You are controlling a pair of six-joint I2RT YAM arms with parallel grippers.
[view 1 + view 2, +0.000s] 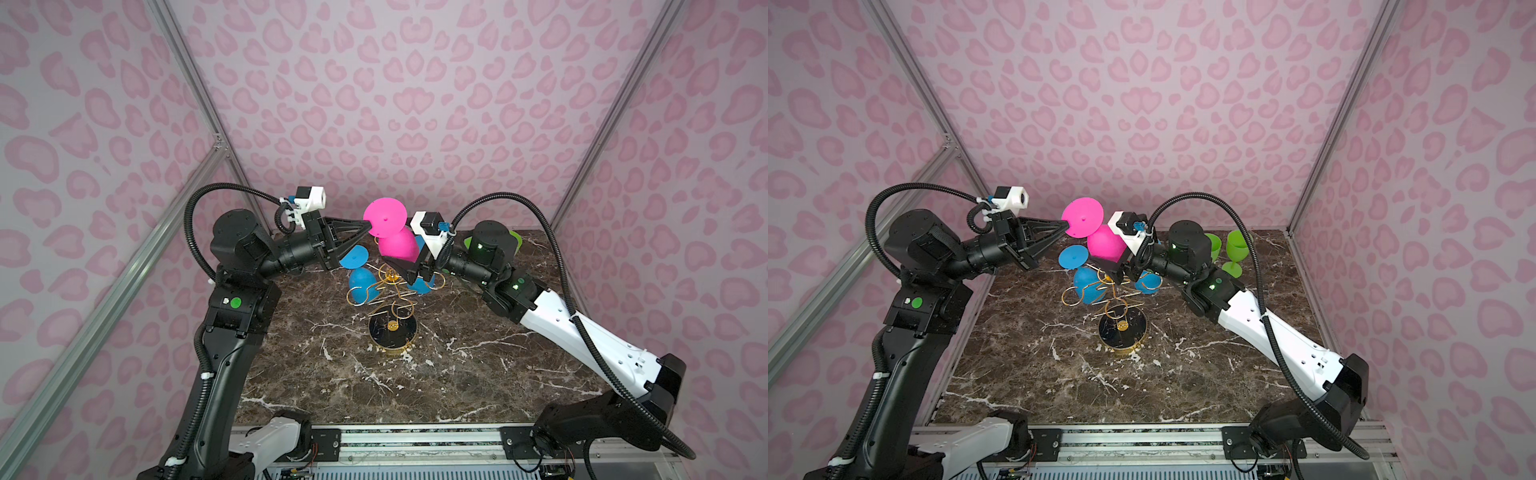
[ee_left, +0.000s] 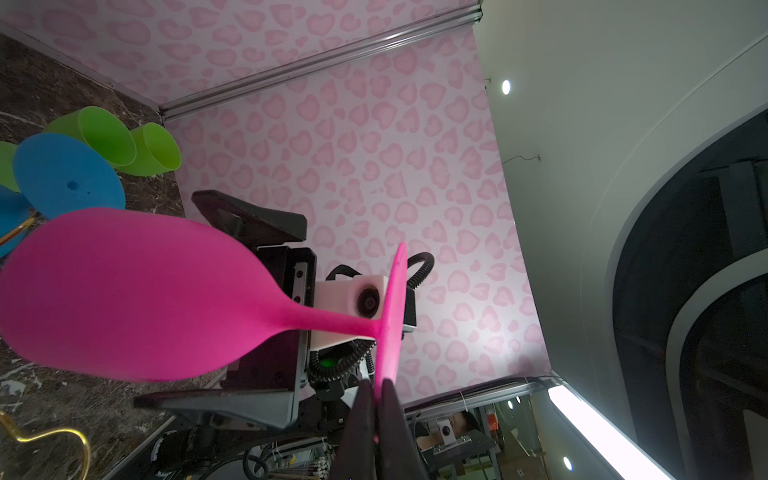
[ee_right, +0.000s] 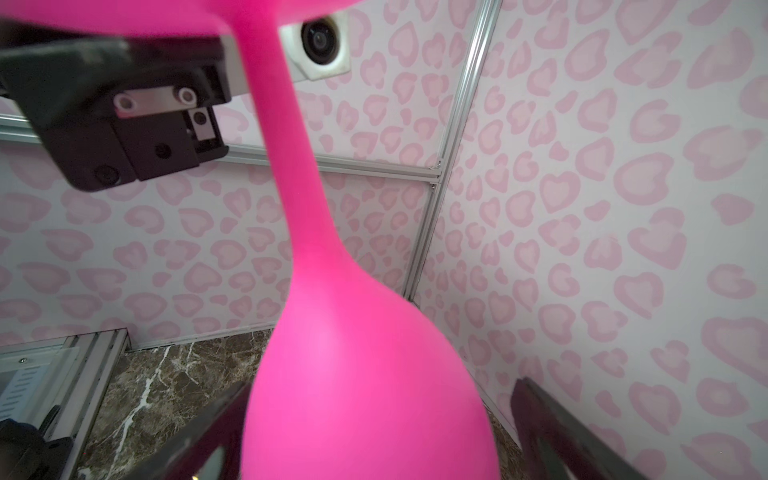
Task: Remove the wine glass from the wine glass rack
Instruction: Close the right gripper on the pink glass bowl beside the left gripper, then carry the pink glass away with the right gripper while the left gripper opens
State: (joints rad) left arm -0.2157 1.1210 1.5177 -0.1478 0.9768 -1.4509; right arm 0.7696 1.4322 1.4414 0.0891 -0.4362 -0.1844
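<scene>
The pink wine glass (image 1: 397, 245) (image 1: 1106, 245) hangs upside down above the gold wine glass rack (image 1: 391, 276) (image 1: 1121, 328), foot uppermost. My left gripper (image 1: 368, 226) (image 1: 1065, 226) (image 2: 376, 384) is shut on the rim of the glass's round foot. No wire arm shows around the stem in the left wrist view, where the bowl (image 2: 124, 299) fills the near side. My right gripper (image 1: 402, 254) (image 3: 374, 436) stands open with a finger on each side of the bowl (image 3: 365, 374); one finger is close to it, the other stands apart.
Two blue glasses (image 1: 361, 282) (image 1: 422, 286) hang upside down on the rack's arms, close under the pink one. Two green glasses (image 1: 1235, 249) (image 1: 1212, 245) stand at the back right of the marble table (image 1: 332, 374). Pink-patterned walls enclose the table.
</scene>
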